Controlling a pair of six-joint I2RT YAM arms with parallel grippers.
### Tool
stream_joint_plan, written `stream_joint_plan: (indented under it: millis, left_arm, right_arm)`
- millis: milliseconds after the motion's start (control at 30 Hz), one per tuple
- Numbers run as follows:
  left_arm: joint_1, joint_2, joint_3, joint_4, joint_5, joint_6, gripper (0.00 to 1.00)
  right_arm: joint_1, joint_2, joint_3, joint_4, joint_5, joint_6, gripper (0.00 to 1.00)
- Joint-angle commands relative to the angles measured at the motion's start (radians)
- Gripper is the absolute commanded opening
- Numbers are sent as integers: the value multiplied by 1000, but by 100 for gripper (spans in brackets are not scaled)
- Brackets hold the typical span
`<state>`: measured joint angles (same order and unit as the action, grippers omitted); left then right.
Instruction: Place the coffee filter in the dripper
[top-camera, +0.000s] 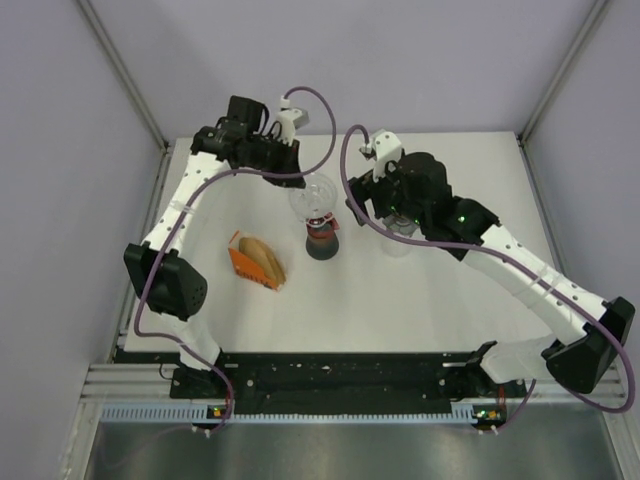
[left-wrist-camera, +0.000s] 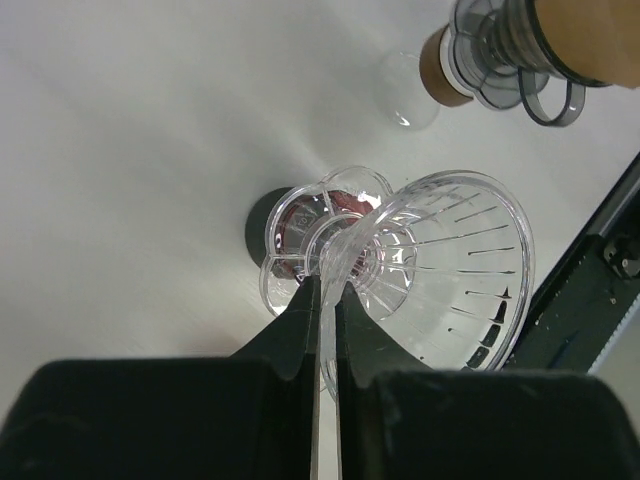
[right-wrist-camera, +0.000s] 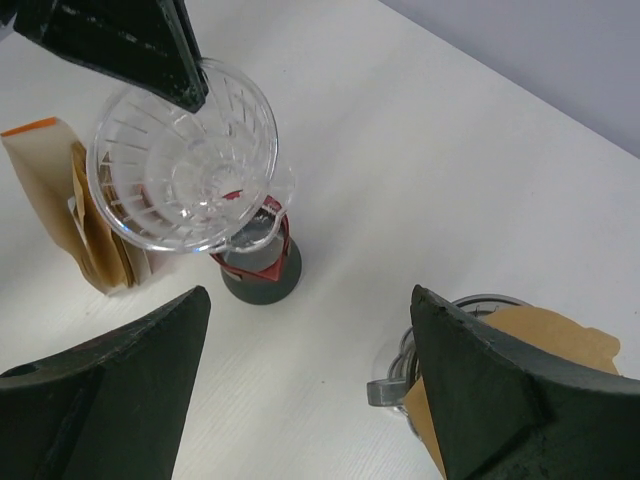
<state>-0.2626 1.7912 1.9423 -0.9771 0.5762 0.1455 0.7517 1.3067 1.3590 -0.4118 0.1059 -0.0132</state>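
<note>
Empty dripper in the left grip, filter sitting elsewhere.

The left gripper was clamped on the edge of the clear dripper, holding it tilted over a dark stand; whether the two touched could not be told. No paper lay in that dripper, so the placing looked undone. The right gripper had its fingers wide apart and empty. A brown filter sat just beside it in a second dripper. A pack of filters lay left of the stand. The left fingers at the rim and the tilt would likely hamper dropping paper in.
</note>
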Motion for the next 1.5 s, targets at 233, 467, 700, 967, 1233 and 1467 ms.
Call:
stream_joint_plan:
  millis: [233, 467, 700, 967, 1233, 1467]
  left_arm:
    - [-70, 51, -34, -40, -7, 37, 0]
    - [-79, 74, -29, -3, -29, 19, 0]
    - [-79, 120, 6, -9, -3, 8, 0]
    - [-78, 155, 27, -31, 5, 17, 13]
    - [-69, 120, 118, -87, 4, 17, 63]
    - [31, -12, 144, -84, 2, -9, 91]
  right_arm:
    - [3, -76, -29, 25, 21, -13, 82]
    - [3, -76, -29, 25, 18, -13, 82]
    - [3, -75, -31, 25, 18, -14, 82]
    - [3, -72, -26, 24, 17, -14, 82]
    - [3, -66, -8, 18, 5, -14, 82]
    - [15, -29, 57, 25, -43, 70, 68]
